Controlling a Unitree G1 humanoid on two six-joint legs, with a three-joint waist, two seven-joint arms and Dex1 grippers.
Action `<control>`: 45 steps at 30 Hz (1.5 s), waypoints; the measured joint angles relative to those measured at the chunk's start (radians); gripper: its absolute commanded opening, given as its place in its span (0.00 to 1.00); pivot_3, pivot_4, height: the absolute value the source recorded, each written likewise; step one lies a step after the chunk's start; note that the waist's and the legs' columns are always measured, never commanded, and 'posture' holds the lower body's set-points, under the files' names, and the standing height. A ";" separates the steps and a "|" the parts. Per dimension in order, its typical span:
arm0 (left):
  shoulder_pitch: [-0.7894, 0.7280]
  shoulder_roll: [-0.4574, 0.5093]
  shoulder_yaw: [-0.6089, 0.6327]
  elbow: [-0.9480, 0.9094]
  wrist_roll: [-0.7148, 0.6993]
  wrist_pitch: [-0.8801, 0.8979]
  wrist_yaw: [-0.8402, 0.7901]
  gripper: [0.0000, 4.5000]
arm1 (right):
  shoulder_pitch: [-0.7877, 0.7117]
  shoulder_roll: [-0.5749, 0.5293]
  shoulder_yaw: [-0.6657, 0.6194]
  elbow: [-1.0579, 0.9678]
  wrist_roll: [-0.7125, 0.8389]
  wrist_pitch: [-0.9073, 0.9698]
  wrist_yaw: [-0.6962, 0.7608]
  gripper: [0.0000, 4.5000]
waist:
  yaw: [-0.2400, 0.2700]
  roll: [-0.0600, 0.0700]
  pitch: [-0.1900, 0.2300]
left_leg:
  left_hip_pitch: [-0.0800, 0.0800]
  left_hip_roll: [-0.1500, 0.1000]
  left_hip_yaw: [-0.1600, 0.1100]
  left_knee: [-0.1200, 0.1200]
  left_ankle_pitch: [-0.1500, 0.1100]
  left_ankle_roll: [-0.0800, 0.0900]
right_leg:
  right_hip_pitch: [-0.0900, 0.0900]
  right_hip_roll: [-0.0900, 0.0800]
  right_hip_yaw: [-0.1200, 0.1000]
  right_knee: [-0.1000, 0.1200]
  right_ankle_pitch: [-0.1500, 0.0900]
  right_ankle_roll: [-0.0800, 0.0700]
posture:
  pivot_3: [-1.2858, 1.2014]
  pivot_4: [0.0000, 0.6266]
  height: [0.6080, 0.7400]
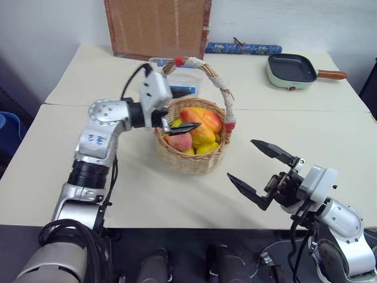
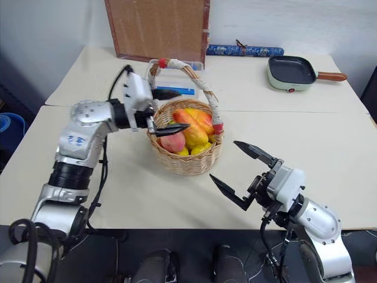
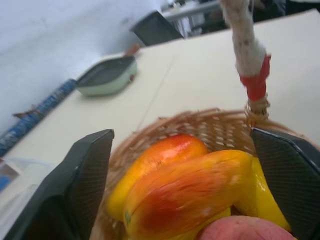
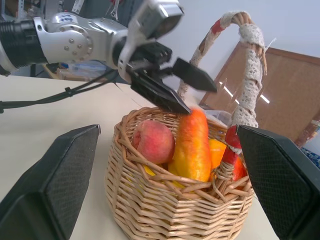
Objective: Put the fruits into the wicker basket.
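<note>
Wicker basket (image 1: pixel 192 154) sits at frame centre on the table (image 1: pixel 65 171), handle arching up over it. Peach (image 1: pixel 181 142) lies inside at the basket's left front, mango (image 1: pixel 203 119) inside across the middle on top of other yellow fruit (image 1: pixel 206 147). Left gripper (image 1: pixel 179 121) hovers over the basket's left rim, jaws spread, empty, with the peach just below and the mango just right of its fingertips. Right gripper (image 1: pixel 259 174) is at lower right, well apart from the basket, jaws wide, empty.
</note>
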 measured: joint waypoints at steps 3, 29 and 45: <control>0.109 0.103 0.083 -0.072 -0.078 0.035 -0.071 1.00 | -0.016 -0.044 -0.034 0.011 0.044 0.063 -0.004 1.00 | -0.008 0.001 0.000 | 0.001 0.000 0.000 0.000 0.000 0.000 | 0.000 -0.001 0.001 0.000 0.000 0.000 | 0.52 0.24 1.00; 0.615 0.318 0.422 -0.426 -0.428 0.289 -0.113 1.00 | -0.657 -0.010 0.090 0.621 0.114 0.387 0.266 0.14 | -0.008 0.005 0.003 | -0.007 0.000 0.000 -0.001 -0.002 -0.002 | -0.009 -0.001 0.008 0.000 0.000 0.000 | 0.52 0.24 1.00; 0.328 0.184 0.137 -0.161 -0.337 0.175 -0.204 1.00 | -0.171 -0.055 -0.372 0.276 0.165 0.323 0.090 0.03 | 0.020 0.006 0.003 | -0.012 -0.002 0.002 0.001 -0.001 0.001 | -0.012 0.000 0.000 -0.001 0.002 0.003 | 0.52 0.24 1.00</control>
